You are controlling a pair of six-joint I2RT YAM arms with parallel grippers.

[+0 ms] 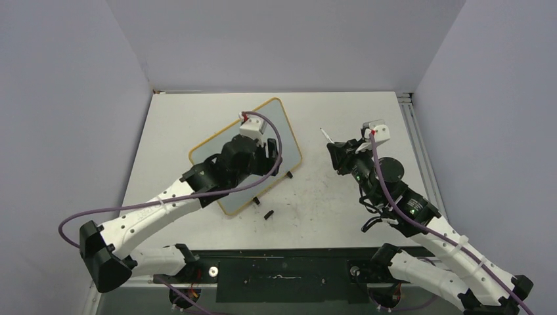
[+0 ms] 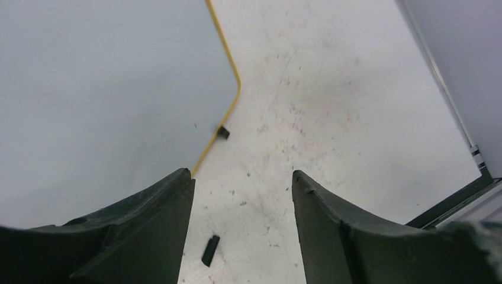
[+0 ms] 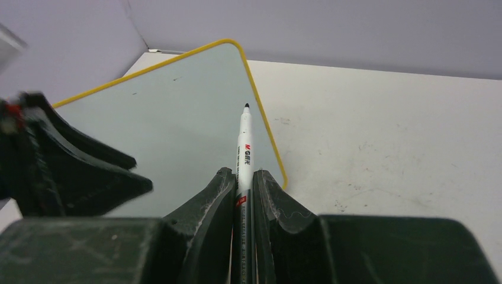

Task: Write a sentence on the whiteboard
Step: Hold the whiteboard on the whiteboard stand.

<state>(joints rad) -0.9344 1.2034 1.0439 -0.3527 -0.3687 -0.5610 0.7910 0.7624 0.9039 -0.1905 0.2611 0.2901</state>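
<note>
Our right pincer (image 3: 243,195) pinches a white marker (image 3: 244,142), bare tip aimed at the whiteboard (image 3: 177,118); that wrist view and the top view show the grip. We see our left pincer (image 2: 243,201) spread over the board's yellow edge. 1 small black piece (image 2: 209,250) lies on the scuffed counter (image 2: 343,89) nearby. From above, our left arm (image 1: 164,207) stretches across the askew board, hiding part.

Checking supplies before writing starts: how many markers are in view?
1. The marker is clamped in the right tool, uncapped, beside the whiteboard. Another could lie hidden beneath the left arm.
</note>
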